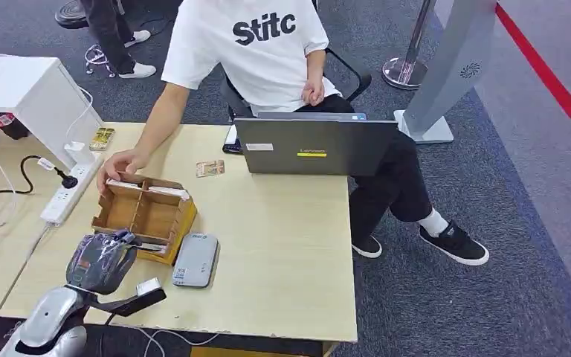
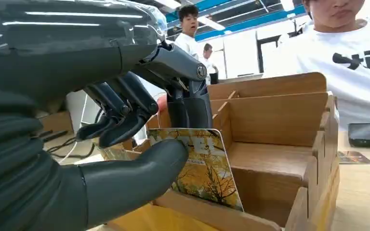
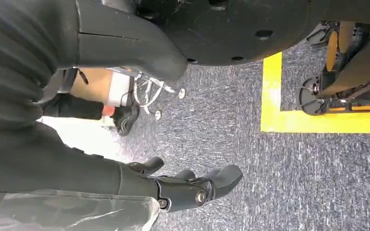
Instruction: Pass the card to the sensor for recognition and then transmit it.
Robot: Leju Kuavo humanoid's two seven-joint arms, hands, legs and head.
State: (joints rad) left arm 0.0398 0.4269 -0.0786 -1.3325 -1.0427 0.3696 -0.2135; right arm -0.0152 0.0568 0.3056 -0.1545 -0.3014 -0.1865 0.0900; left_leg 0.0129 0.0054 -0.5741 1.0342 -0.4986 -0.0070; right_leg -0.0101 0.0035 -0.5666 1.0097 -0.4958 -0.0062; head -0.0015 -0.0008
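Observation:
My left hand [image 1: 104, 260] reaches into the near side of a wooden divided box [image 1: 149, 212] on the table. In the left wrist view the thumb and dark fingers [image 2: 125, 120] pinch a card [image 2: 207, 168] printed with yellow trees, which stands tilted in a compartment of the box [image 2: 279, 115]. A grey flat sensor [image 1: 195, 259] lies on the table just right of the box. My right hand [image 3: 183, 185] hangs over the carpet with its fingers apart and nothing in them.
A seated person in a white shirt rests a hand [image 1: 119, 163] on the box's far left corner. A grey laptop [image 1: 316, 146] stands at the table's far edge, with another card [image 1: 210, 169] to its left. A power strip [image 1: 67, 195] lies left of the box.

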